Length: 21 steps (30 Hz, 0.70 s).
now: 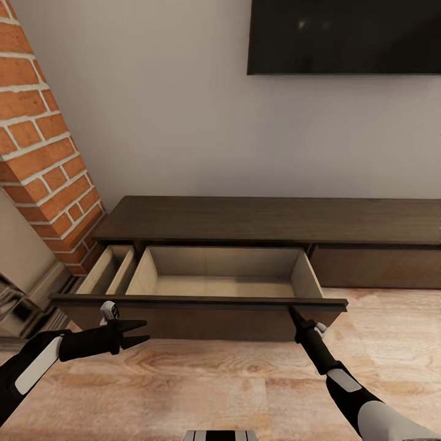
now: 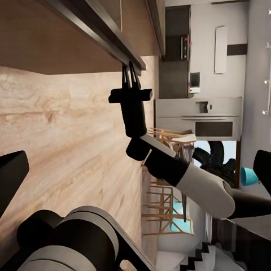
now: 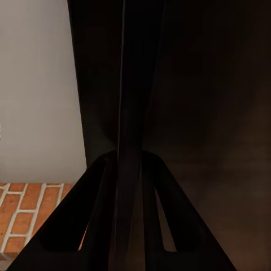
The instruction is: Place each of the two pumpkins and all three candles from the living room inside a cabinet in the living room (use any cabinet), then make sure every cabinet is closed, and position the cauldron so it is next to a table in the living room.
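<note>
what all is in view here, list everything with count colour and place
cabinet: one, dark brown, long and low against the grey wall
drawer: one, pulled open, pale wood inside with a divider near its left end, nothing in it
tv screen: one, black, on the wall above the cabinet
brick column: one, red-orange, left of the cabinet
floor: light wood planks
left tool: black, open, in front of the drawer front near its left end
right tool: black, fingertips at the top edge of the drawer front, toward its right end
</note>
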Tool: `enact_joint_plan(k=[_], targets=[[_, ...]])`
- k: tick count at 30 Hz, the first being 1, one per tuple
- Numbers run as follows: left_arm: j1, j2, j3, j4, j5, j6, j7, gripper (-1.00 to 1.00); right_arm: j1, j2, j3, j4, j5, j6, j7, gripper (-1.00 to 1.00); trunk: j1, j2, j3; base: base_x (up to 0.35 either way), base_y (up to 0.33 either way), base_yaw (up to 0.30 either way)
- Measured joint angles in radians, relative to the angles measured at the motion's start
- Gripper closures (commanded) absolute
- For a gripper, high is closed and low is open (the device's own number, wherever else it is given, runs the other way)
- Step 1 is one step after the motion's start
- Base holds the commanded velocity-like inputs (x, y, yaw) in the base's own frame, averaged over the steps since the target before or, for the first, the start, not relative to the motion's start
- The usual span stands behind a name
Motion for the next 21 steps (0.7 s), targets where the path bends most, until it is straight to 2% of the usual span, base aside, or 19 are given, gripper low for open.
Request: enact_joint_plan(k=[5, 10, 15, 16, 17, 21], targets=[[0.0, 0.0, 0.0, 0.0, 0.0, 0.0, 0.0, -1.0, -0.001, 0.0, 0.001, 0.0, -0.001, 0.0, -0.003, 1.0, 0.0, 0.0, 0.0, -0.027, 0.0, 0.0], [0.0, 0.0, 0.0, 0.0, 0.0, 0.0, 0.0, -1.0, -0.032, 0.0, 0.002, -0.001, -0.001, 0.002, -0.066, 1.0, 0.0, 0.0, 0.0, -0.13, 0.0, 0.0], [0.0, 0.0, 0.0, 0.0, 0.0, 0.0, 0.0, -1.0, -0.035, 0.0, 0.001, -0.004, -0.001, 0.002, -0.08, 1.0, 0.0, 0.0, 0.0, -0.02, 0.0, 0.0], [0.0, 0.0, 0.0, 0.0, 0.0, 0.0, 0.0, -1.0, -0.035, 0.0, 0.0, -0.005, 0.0, 0.002, -0.08, -1.0, 0.0, 0.0, 0.0, -0.004, 0.0, 0.0], [0.001, 0.0, 0.001, -0.001, 0.0, 0.0, 0.0, -1.0, 0.005, 0.0, -0.002, -0.007, -0.005, 0.005, -0.002, -1.0, 0.0, 0.0, 0.0, -0.001, 0.0, 0.0], [0.001, 0.0, 0.001, 0.0, 0.0, 0.0, 0.0, -1.0, 0.008, 0.0, -0.003, -0.008, -0.007, 0.006, 0.003, -1.0, 0.0, 0.0, 0.0, 0.0, 0.0, 0.0]])
